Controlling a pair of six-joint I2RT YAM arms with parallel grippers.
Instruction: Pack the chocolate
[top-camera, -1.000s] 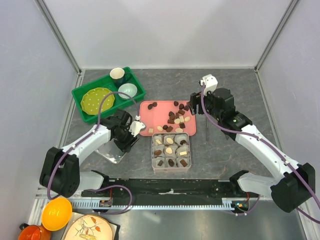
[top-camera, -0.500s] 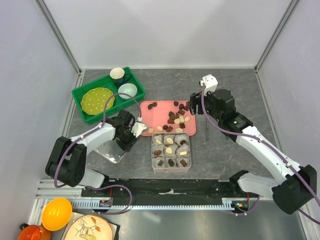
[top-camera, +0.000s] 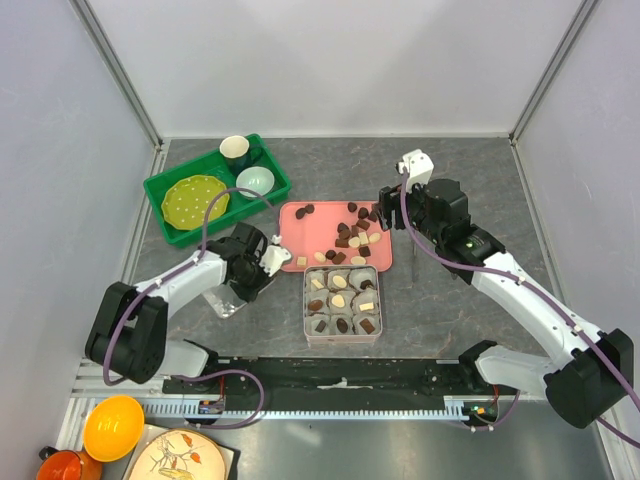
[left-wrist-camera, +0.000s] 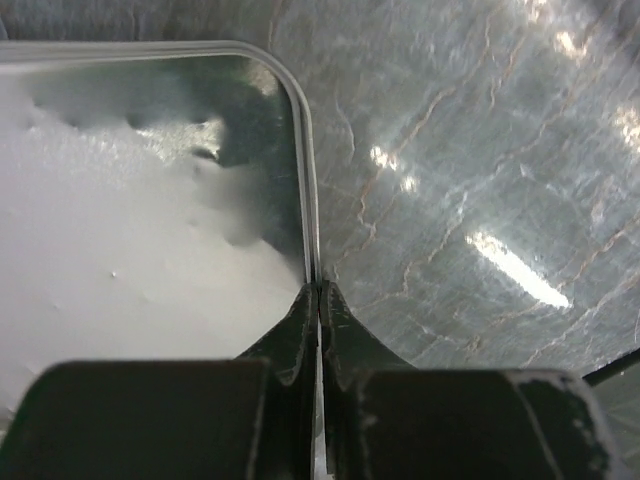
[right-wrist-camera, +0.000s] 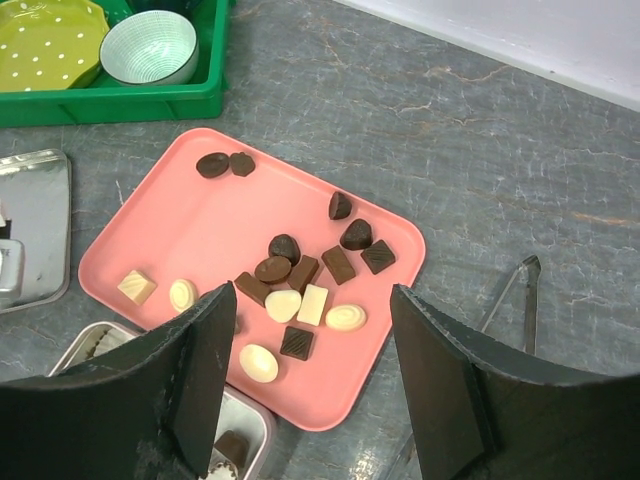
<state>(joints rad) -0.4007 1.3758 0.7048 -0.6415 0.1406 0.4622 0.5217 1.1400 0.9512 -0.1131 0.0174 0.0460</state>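
Small brown and cream chocolate pieces (top-camera: 345, 240) are judged light, smooth, and best pinched across their sides.
Top: they are spread on a flat pink plastic tray (top-camera: 310, 235) at the table's middle. Left wrist: the left gripper (left-wrist-camera: 319, 295) is clamped on a thin silver lid (left-wrist-camera: 130, 260) at its rim. Right wrist: the right gripper (right-wrist-camera: 312, 300) is held open above them.

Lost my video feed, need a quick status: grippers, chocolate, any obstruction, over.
Left gripper shut on lid, at its rim. Right gripper open above pink tray. Chocolate loose on tray, more in tin. Tongs beside tray, nothing blocking.
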